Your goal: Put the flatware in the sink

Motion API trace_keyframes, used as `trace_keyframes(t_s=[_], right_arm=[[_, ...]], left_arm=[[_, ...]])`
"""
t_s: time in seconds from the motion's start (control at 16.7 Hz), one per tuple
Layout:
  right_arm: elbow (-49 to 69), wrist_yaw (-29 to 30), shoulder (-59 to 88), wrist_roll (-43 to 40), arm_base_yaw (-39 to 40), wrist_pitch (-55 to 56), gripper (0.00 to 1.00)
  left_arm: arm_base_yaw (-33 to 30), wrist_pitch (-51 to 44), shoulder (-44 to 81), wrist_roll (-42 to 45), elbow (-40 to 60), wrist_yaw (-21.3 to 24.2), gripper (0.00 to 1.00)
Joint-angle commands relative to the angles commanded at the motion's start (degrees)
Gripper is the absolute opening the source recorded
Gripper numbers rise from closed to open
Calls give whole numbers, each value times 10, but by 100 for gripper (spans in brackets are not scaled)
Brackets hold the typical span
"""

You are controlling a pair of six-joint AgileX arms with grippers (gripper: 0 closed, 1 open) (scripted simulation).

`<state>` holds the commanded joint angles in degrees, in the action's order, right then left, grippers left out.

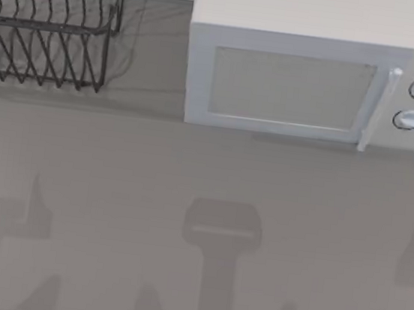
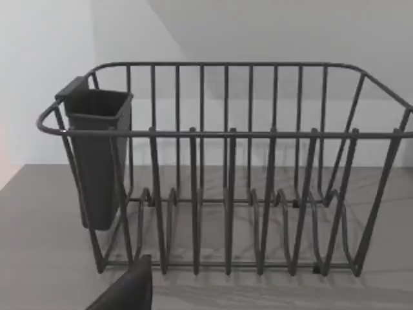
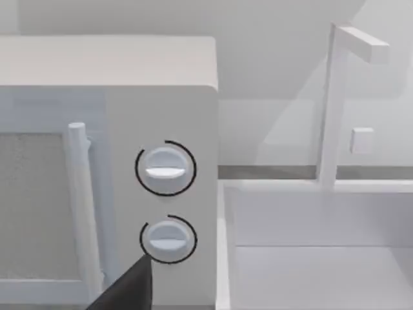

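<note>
The left gripper (image 2: 126, 292) is facing the dish rack (image 2: 226, 134). Its dark holder (image 2: 97, 161) is probably hiding the flatware inside, so this arm is standing ready for the reach. The right gripper (image 3: 126, 292) is waiting near the microwave (image 3: 161, 110) and the sink (image 3: 310, 271). Whether either is closed, I cannot tell.

Even, soft light; faint shadows on the counter (image 1: 190, 168).
</note>
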<state>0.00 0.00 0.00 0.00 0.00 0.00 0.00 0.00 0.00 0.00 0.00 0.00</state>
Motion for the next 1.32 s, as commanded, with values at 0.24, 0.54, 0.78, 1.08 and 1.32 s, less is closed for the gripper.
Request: trace_keyframes(t_s=[0.24,0.54,0.78,1.08,1.32], right_arm=[[17,1,20,-3,-11,-19,100],[127,0,174,-22,-77,-148,100],[244,-1,386,-44,-151,-298,100],[384,1,621,-68,-240,-474,100],[467,0,746,-82,-291,-570,100]], left_arm=[[0,0,0,0,0,0,100],[0,0,0,0,0,0,100],[0,0,0,0,0,0,100],[0,0,0,0,0,0,100],[0,0,0,0,0,0,100]])
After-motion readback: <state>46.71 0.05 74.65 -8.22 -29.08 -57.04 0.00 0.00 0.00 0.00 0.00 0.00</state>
